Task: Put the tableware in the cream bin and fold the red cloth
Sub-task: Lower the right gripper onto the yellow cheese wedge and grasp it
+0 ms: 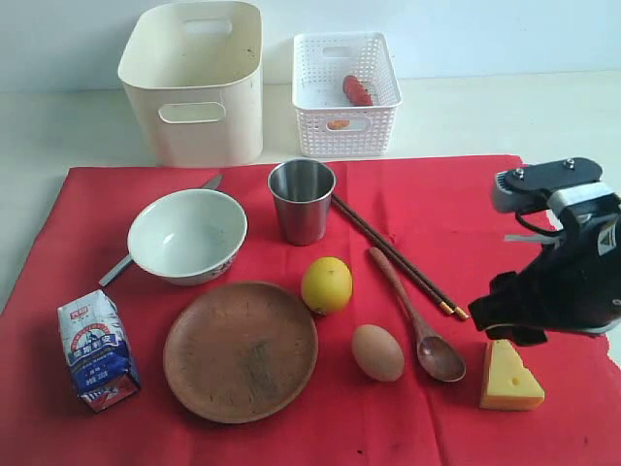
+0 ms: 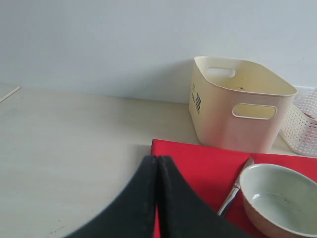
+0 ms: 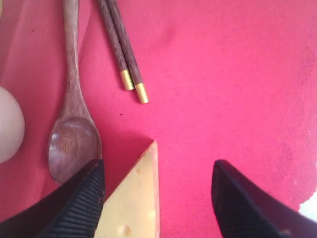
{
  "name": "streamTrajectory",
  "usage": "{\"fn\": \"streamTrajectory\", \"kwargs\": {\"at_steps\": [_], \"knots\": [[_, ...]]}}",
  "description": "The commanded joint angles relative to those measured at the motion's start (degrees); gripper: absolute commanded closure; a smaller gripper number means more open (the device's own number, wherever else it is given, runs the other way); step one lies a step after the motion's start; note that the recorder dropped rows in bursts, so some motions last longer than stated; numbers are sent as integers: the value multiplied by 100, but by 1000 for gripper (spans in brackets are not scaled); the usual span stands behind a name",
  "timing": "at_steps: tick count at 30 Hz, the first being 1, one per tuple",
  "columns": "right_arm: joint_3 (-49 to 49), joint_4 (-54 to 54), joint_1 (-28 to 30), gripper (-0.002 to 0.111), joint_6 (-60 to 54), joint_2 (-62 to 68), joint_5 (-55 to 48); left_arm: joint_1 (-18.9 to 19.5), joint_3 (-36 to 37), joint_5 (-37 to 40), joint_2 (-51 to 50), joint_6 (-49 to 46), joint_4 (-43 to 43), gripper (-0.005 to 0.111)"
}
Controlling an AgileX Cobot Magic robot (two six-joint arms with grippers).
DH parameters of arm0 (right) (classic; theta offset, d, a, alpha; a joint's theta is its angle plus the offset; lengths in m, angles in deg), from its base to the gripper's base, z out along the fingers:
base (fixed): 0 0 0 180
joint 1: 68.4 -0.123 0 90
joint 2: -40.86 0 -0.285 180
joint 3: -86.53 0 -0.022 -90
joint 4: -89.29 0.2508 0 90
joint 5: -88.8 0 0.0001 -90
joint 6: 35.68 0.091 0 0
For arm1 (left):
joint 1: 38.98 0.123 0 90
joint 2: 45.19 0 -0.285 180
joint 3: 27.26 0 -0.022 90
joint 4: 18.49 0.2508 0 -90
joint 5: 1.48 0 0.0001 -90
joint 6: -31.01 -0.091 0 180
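Note:
The red cloth [image 1: 427,204] covers the table with the tableware on it: white bowl [image 1: 187,235], steel cup [image 1: 302,200], brown plate [image 1: 240,349], wooden spoon [image 1: 417,325], dark chopsticks [image 1: 393,254] and a knife [image 1: 114,270] partly under the bowl. The cream bin [image 1: 199,78] stands behind the cloth. My right gripper [image 3: 158,178] hangs open just over the cheese wedge [image 3: 133,203], which lies between its jaws, close to one finger [image 3: 81,198]. The spoon [image 3: 74,139] and chopstick tips [image 3: 133,84] lie just beyond it. My left gripper [image 2: 157,161] is shut and empty short of the cloth's left side, away from the bowl [image 2: 280,198] and bin [image 2: 233,109].
A white lattice basket [image 1: 344,92] holding a sausage [image 1: 356,90] stands beside the bin. On the cloth lie a lemon [image 1: 326,284], an egg [image 1: 376,351], the cheese [image 1: 508,377] and a small packet [image 1: 97,349]. The right arm [image 1: 563,272] hovers over the cloth's right side.

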Motion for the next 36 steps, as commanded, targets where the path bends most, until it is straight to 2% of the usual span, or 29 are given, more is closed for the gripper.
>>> {"fn": "streamTrajectory", "kwargs": {"at_steps": [1, 8, 18, 29, 30, 35, 36], "knots": [[-186, 71, -197, 49, -32, -28, 349, 7, -1, 6, 39, 0, -46, 104], [-251, 71, -583, 49, 14, -18, 418, 7, -1, 6, 39, 0, -46, 104], [-251, 49, -622, 49, 74, 17, 438, 7, -1, 6, 39, 0, -46, 104], [-251, -87, -622, 50, 74, 1168, 687, 7, -1, 6, 39, 0, -46, 104], [-251, -87, -622, 52, 74, 1168, 702, 7, -1, 6, 39, 0, -46, 104], [-251, -270, -622, 91, 175, 1168, 694, 7, -1, 6, 39, 0, -46, 104], [-251, -271, -622, 95, 175, 1168, 694, 7, -1, 6, 39, 0, -46, 104]]}}
